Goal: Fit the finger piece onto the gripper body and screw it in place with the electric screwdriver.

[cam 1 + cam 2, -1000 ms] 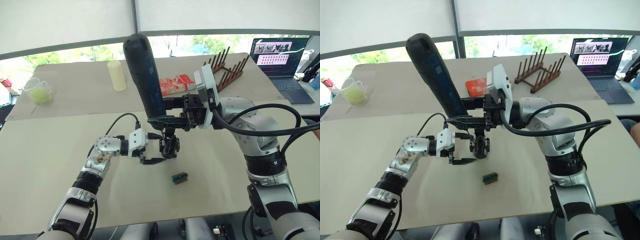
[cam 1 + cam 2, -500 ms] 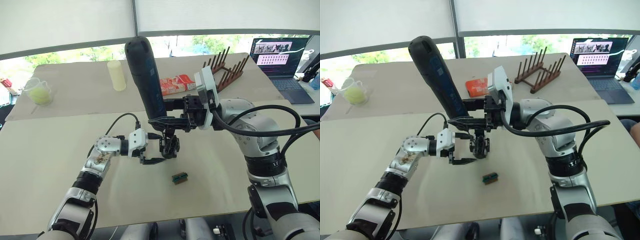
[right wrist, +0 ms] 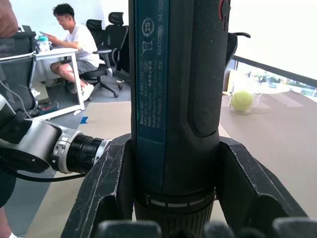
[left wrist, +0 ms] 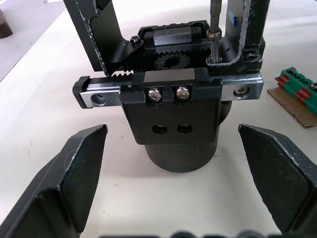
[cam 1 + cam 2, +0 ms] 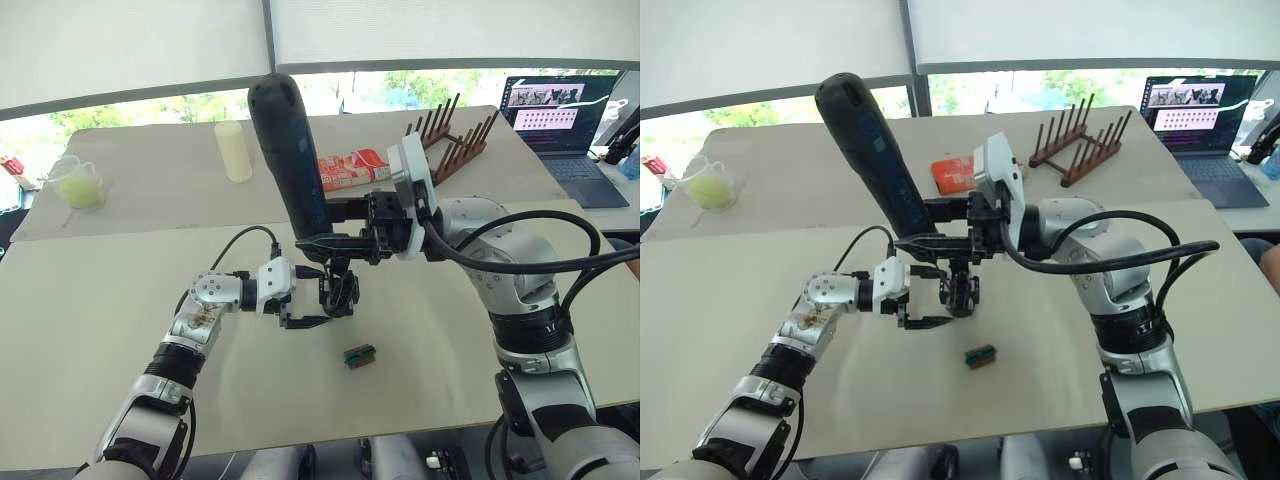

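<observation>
**Screwing the finger piece down**

While the right gripper [image 5: 335,242] holds the electric screwdriver [image 5: 288,150] tight between its two fingers, the thin metal bit [image 4: 213,29] points down at the gripper body [image 4: 171,106]. The screwdriver leans a little, with its fat black end up high and its tip low over the work.

The gripper body stands on its round base on the table [image 5: 90,300], near the middle. The finger piece [image 4: 245,34] looks already set on top of the gripper body, on the side where the bit comes down. The tip of the bit rests on or just above a screw there, but I cannot tell if it is touching.

The left gripper [image 5: 308,297] is wide open. Its two black fingers [image 4: 79,163] sit one on each side of the round base, close to it but not touching. It looks ready to steady the gripper body.

A small green block [image 5: 360,355] lies on the table just beside the work. A laptop [image 5: 560,115] and a wooden rack [image 5: 455,135] sit far back.

My guess is that the fitting step is done and the screwing step is going on. The next move needs the bit kept straight in the screw head while it turns. If the gripper body starts to slide or twist, the left gripper should close on the base to hold it still
</observation>
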Controlling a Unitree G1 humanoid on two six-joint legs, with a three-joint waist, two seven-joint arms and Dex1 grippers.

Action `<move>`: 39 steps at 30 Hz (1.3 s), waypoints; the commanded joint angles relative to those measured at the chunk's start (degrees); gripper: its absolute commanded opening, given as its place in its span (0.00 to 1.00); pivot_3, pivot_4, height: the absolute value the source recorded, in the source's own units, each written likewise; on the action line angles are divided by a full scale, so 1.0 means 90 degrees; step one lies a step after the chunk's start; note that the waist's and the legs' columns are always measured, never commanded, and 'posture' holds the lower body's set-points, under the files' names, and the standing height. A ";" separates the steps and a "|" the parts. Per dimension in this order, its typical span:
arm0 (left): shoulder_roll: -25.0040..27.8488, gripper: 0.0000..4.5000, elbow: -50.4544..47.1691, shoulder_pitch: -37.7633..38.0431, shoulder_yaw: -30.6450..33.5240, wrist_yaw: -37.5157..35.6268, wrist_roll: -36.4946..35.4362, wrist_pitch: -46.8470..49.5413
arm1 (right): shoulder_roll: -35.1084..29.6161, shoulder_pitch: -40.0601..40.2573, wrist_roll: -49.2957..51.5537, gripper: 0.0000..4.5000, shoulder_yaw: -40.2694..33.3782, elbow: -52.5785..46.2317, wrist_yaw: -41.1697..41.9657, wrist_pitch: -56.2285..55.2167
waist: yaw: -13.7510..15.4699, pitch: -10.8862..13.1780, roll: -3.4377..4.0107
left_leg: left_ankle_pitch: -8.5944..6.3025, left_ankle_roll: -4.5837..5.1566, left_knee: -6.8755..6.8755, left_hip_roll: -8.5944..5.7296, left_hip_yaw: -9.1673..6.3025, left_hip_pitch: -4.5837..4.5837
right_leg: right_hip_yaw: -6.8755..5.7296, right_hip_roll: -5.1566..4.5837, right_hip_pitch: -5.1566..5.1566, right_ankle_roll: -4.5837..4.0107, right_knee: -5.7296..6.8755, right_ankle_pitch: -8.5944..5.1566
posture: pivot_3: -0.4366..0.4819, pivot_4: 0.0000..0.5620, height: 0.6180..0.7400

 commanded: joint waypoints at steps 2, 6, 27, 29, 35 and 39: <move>0.0013 1.00 -0.0099 -0.0089 0.0040 0.0037 0.0003 -0.0078 | 0.0039 0.0003 0.0085 0.42 -0.0124 -0.0290 -0.0029 -0.0142 | 0.0001 0.0000 0.0000 | 0.0000 0.0000 0.0000 0.0000 0.0000 0.0000 | 0.0000 0.0000 0.0000 0.0000 0.0000 0.0000 | 0.48 0.27 1.00; -0.0017 1.00 0.0015 -0.0129 0.0039 0.0072 0.0023 -0.0084 | 0.0051 0.0029 0.0105 0.42 -0.0141 -0.0321 -0.0054 -0.0131 | 0.0000 0.0000 0.0000 | 0.0000 0.0000 0.0000 0.0000 0.0000 0.0000 | 0.0000 0.0000 0.0000 0.0000 0.0001 0.0000 | 0.48 0.27 1.00; -0.0732 1.00 0.0626 -0.0383 -0.0032 0.0190 0.0053 0.0271 | 0.0030 0.0304 0.0081 0.42 -0.0259 -0.0343 -0.0406 -0.0166 | 0.0016 -0.0001 -0.0001 | 0.0000 0.0000 0.0004 -0.0002 0.0000 0.0000 | 0.0000 -0.0003 0.0002 0.0000 0.0004 0.0000 | 0.48 0.27 1.00; -0.0773 1.00 0.0702 -0.0403 -0.0045 0.0178 0.0099 0.0241 | 0.0014 0.0350 0.0105 0.42 -0.0273 -0.0383 -0.0445 -0.0149 | 0.0016 -0.0001 -0.0002 | 0.0000 0.0000 0.0004 -0.0002 0.0000 0.0001 | 0.0000 -0.0003 0.0003 0.0000 0.0004 0.0000 | 0.48 0.27 1.00; -0.0871 0.81 0.0990 -0.0519 0.0008 0.0162 0.0088 0.0214 | 0.0001 0.0564 0.0136 0.42 -0.0321 -0.0533 -0.0548 -0.0162 | 0.0020 -0.0001 -0.0002 | 0.0000 0.0000 0.0004 -0.0001 0.0000 0.0001 | 0.0001 -0.0003 0.0002 0.0000 0.0009 0.0000 | 0.48 0.27 1.00; -0.0878 0.53 0.1114 -0.0571 0.0017 0.0108 0.0109 0.0152 | -0.0117 0.0928 0.0272 0.42 -0.0370 -0.0744 -0.0323 -0.0237 | 0.0034 -0.0003 -0.0005 | 0.0000 0.0000 0.0005 -0.0003 0.0000 0.0001 | 0.0002 -0.0005 0.0003 0.0001 0.0012 0.0000 | 0.48 0.27 1.00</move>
